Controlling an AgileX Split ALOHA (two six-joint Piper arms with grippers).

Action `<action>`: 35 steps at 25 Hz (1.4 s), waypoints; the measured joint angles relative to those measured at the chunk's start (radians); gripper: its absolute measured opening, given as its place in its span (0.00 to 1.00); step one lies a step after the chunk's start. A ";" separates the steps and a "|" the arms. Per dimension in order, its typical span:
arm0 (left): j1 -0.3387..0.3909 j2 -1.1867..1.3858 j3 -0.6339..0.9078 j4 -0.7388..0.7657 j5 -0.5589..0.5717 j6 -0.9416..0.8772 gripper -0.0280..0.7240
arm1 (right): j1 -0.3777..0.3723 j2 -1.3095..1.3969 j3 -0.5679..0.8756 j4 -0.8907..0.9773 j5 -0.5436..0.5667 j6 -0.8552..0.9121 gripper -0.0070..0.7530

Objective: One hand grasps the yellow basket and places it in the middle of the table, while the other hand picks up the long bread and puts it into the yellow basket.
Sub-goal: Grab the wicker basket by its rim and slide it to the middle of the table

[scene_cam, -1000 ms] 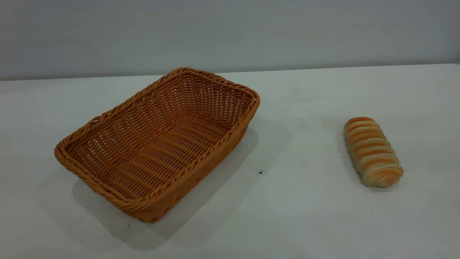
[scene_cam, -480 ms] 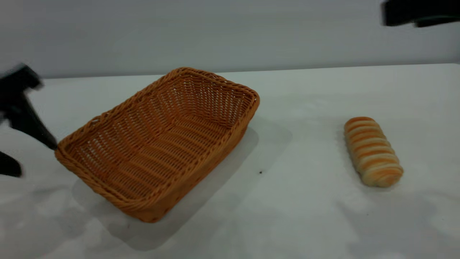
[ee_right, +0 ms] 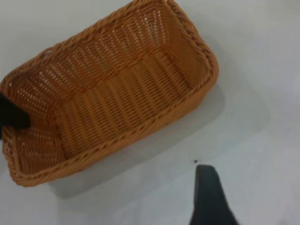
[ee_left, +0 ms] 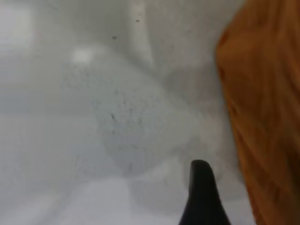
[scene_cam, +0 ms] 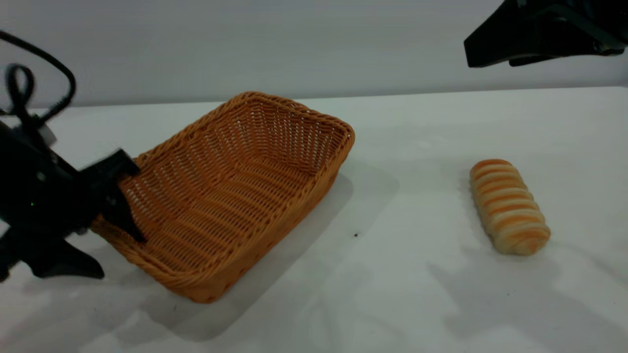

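Note:
The yellow basket lies slantwise at the table's centre-left, empty. My left gripper is open at its near-left short end: one finger reaches inside the rim and the other is outside, low by the table. In the left wrist view one black finger shows beside the basket wall. The long bread lies alone on the table at the right. My right gripper hangs open high at the top right, well above the bread. Its wrist view shows one finger and the basket.
A small dark speck lies on the white tabletop between the basket and the bread. A plain grey wall stands behind the table's far edge. The left arm's cable loops above it at the far left.
Both arms have come into view. The left gripper has moved right from the frame's edge until it straddles the basket's left end. The right gripper has moved in further at the top right. Basket and bread have not moved.

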State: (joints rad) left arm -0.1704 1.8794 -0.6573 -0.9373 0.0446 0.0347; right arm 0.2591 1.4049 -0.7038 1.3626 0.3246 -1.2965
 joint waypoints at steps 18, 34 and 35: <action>-0.031 0.069 -0.102 -0.097 -0.010 0.058 0.17 | -0.007 0.000 -0.001 -0.053 0.001 0.042 0.69; 0.015 0.384 -0.831 0.390 0.600 0.212 0.17 | -0.170 0.302 -0.159 -0.228 -0.046 0.139 0.69; 0.015 0.407 -0.856 0.395 0.618 0.211 0.17 | -0.170 0.325 -0.174 -0.229 -0.058 0.139 0.69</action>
State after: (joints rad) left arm -0.1558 2.2863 -1.5137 -0.5424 0.6622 0.2453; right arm 0.0888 1.7300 -0.8774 1.1334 0.2663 -1.1572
